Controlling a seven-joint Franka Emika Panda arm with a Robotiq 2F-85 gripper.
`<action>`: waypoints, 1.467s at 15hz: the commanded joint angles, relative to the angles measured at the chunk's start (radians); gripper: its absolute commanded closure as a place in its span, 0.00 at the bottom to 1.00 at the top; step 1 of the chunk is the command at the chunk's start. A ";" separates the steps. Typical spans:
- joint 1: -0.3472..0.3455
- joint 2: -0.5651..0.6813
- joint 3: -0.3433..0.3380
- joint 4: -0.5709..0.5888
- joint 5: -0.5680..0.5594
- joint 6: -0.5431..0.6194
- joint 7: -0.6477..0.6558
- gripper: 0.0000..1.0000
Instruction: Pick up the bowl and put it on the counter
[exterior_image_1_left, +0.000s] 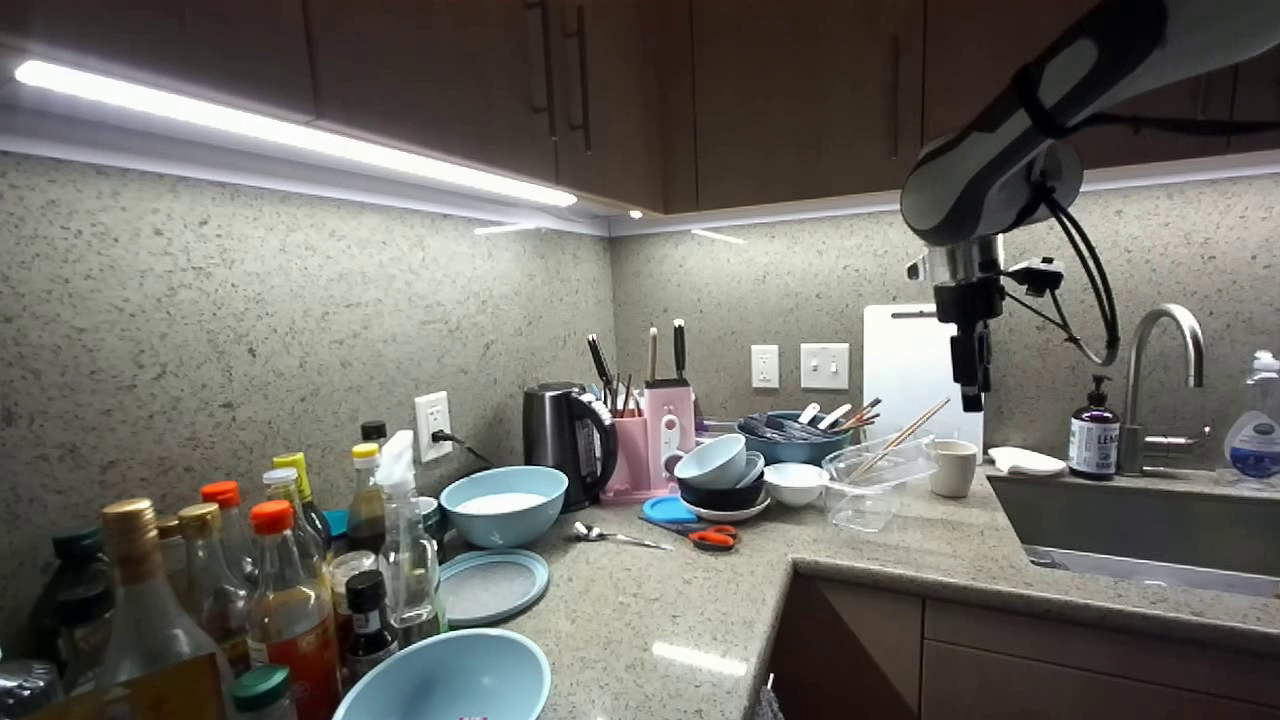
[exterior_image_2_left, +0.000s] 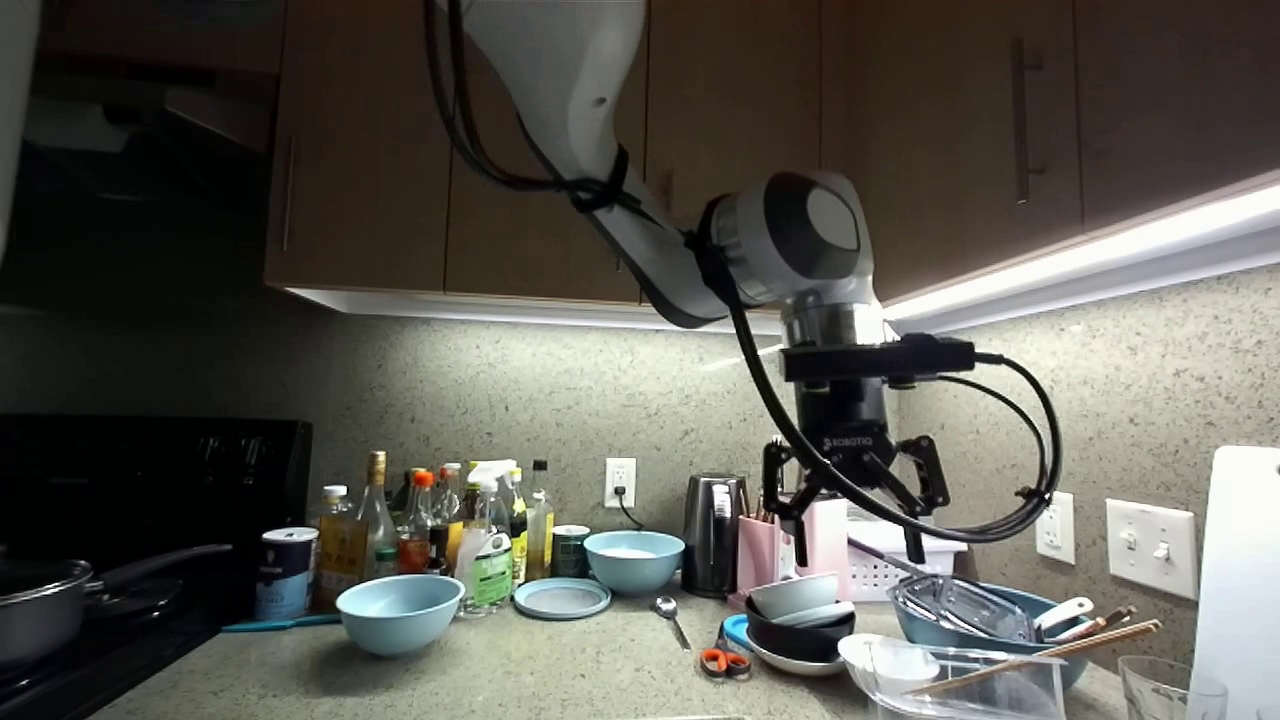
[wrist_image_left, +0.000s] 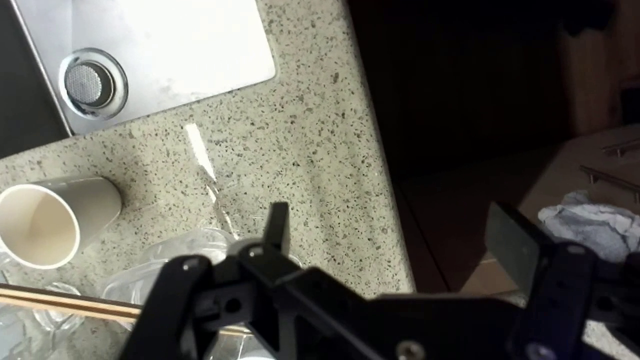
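I have my pincer (exterior_image_2_left: 858, 550) spread wide over the speckled worktop (wrist_image_left: 320, 150) edge, lower than the wall cabinets (exterior_image_2_left: 360, 170); stacked bowls (exterior_image_2_left: 795, 628) stand nearer the pincer, one blue bowl (exterior_image_2_left: 400, 617) well away.

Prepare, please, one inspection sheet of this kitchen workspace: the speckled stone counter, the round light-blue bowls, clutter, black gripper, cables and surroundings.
Surface: speckled grey-beige stone counter, with bright light reflections.
Job's things: round light-blue bowl stands upright on the counter; another light-blue bowl with white contents, beside the black kettle. Which is meant: cannot tell.
Clutter: orange-handled scissors, metal spoon, gold-capped glass bottle.
Gripper: black two-finger gripper, open, above counter level; held object: nothing seen.
Cables: black arm cables, looping beside the gripper.
Surroundings: stainless-steel sink, black stove.
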 joint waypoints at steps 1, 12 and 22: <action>-0.046 0.143 0.026 0.139 0.005 -0.031 -0.211 0.00; -0.080 0.223 0.062 0.178 0.007 0.132 -0.163 0.00; -0.141 0.472 0.127 0.376 -0.012 0.300 -0.255 0.00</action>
